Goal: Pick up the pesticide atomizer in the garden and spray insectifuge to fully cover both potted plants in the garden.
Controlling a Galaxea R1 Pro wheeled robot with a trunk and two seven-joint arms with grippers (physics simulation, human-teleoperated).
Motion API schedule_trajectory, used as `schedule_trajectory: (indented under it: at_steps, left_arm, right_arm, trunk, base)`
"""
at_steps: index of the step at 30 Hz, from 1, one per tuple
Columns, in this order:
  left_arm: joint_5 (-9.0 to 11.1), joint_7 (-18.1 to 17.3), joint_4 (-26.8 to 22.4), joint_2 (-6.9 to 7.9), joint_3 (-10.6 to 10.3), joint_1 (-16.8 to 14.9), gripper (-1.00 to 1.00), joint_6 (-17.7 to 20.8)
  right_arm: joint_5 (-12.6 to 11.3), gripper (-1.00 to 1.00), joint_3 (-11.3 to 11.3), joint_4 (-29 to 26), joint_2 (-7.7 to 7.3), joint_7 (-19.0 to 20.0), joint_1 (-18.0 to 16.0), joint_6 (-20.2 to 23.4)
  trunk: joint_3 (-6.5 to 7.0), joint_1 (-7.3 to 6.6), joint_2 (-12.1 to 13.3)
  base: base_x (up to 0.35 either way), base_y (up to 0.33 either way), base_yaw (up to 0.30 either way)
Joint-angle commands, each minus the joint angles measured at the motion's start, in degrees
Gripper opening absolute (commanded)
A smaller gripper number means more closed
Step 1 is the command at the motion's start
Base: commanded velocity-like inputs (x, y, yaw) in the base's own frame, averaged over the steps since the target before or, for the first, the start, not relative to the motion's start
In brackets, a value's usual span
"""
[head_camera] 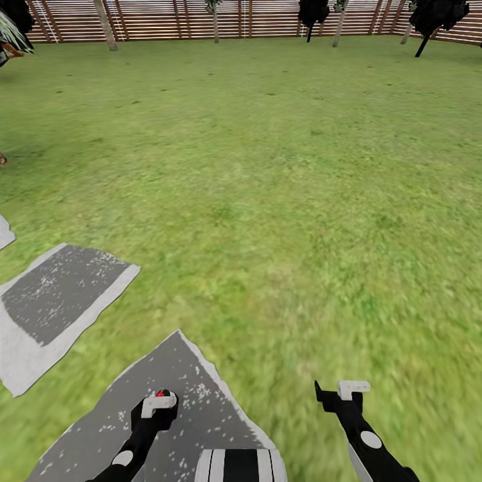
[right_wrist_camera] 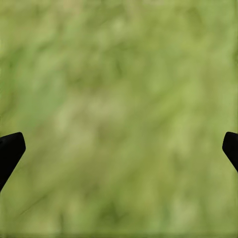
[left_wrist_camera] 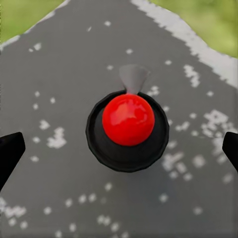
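The atomizer stands upright on a grey stepping stone, red tip up, between the spread fingers of the left gripper (not touching). The right gripper hangs spread over lawn.

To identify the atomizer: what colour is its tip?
Bright red tip, best seen in the left wrist view.
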Motion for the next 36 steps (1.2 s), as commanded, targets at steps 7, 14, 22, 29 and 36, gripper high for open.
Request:
schedule_trajectory:
  at_steps: [7, 14, 22, 29, 36]
  left_arm:
    - [0.06, 0.08, -0.03, 0.07, -0.01, -0.02, 1.00, -0.17]
    - [0.06, 0.08, -0.04, 0.01, -0.01, -0.03, 1.00, -0.17]
    - [0.06, 0.08, -0.04, -0.08, -0.01, -0.04, 1.00, -0.17]
    - [0.06, 0.08, 0.03, -0.01, -0.01, -0.02, 1.00, -0.17]
    - [0.06, 0.08, 0.01, 0.00, -0.01, -0.01, 1.00, -0.17]
  right_arm:
    - [0.20, 1.00, -0.14, 0.08, 0.02, 0.02, -0.02, -0.18]
    - [0.20, 1.00, -0.14, 0.05, 0.02, 0.02, -0.02, -0.18]
    - [0.20, 1.00, -0.14, 0.07, 0.02, 0.02, -0.02, -0.18]
    - [0.20, 1.00, -0.14, 0.08, 0.02, 0.02, -0.02, -0.18]
    - [0.20, 1.00, -0.14, 0.04, 0.02, 0.02, -0.02, -0.18]
  trunk:
    - [-0.03, -0.01, -0.01]
    - [-1.14, 0.12, -0.08]
    - [-1.14, 0.12, -0.08]
    - [-1.14, 0.12, -0.08]
    - [-1.14, 0.12, -0.08]
  base:
    - [0.000, 0.000, 0.000]
    - [0.000, 0.000, 0.000]
    - [0.000, 0.000, 0.000]
    - [0.000, 0.000, 0.000]
    - [0.048, 0.000, 0.000]
